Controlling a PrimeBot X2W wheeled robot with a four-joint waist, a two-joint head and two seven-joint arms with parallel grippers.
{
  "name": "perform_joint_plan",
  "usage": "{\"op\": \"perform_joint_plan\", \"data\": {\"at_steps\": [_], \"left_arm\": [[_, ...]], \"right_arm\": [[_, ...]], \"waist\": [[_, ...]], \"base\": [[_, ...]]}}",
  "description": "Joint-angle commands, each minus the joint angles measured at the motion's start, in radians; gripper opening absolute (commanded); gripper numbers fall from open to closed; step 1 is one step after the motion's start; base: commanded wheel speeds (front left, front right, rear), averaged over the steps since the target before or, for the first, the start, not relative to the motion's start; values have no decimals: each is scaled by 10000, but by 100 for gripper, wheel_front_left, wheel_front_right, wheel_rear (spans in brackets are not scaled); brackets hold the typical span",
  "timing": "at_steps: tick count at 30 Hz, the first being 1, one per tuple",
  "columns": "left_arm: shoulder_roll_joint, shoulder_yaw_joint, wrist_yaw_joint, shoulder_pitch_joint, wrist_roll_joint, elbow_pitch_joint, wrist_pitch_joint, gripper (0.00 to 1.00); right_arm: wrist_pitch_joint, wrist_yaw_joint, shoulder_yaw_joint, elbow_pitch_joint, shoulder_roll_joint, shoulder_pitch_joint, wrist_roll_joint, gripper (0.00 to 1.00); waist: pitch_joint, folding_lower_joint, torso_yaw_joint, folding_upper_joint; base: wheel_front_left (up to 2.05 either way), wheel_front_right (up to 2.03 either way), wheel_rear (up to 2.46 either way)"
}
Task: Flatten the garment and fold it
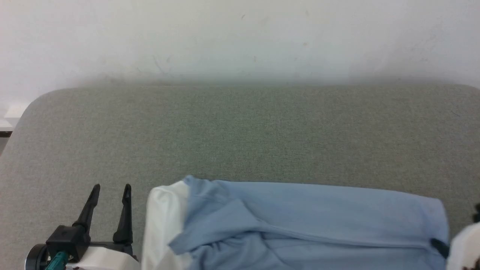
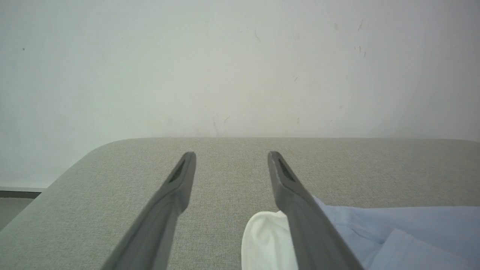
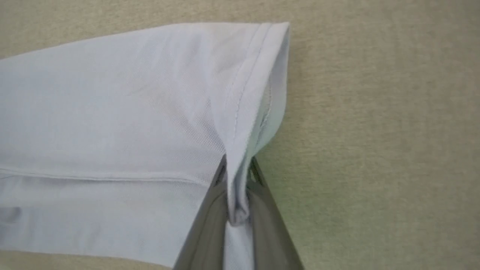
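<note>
Along the table's near edge: garment lying crosswise, one end pinched

Along the near edge of the grey table (image 1: pixel 240 131), the garment (image 1: pixel 300 221) is lying rumpled, its long axis running left to right across the table; the white collar (image 1: pixel 161 221) is pointing toward the table's left side, the hem (image 3: pixel 258 75) toward its right. The right gripper (image 3: pixel 238 165) is pinching a fold of that hem, fingers pressed together on it; the left gripper (image 1: pixel 112 187) is hovering spread wide, holding nothing, with the collar lying just to its right. Judgement: the left arm is sitting nearer the collar end; the coming move is likely the right gripper carrying its pinched end leftward over the garment.
</note>
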Motion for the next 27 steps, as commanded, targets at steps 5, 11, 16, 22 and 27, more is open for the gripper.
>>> {"op": "perform_joint_plan", "data": {"at_steps": [5,11,16,22,27], "left_arm": [[-215,247,-148,225,191,87,-49,100],[-354,448,-298,281,351,176,-49,100],[-465,511,-420,305,443,248,-49,100],[-528,498,-558,177,529,341,-49,100],[-541,336,-685,-65,582,477,-49,100]], "right_arm": [[-189,-11,-1461,30,-144,455,-455,0],[-447,-11,-2095,-604,782,122,459,0],[183,-11,-924,-1456,1810,-60,2369,0],[173,-11,1274,-1439,2490,-465,4019,0],[-923,-11,3463,-504,2631,-1038,4830,0]], "waist": [[-96,0,-55,0],[-260,0,-64,0],[-422,0,-19,0],[-433,0,98,0],[-305,0,425,0]], "base": [[0,0,0],[0,0,0],[0,0,0],[0,0,0],[0,0,0]]}}
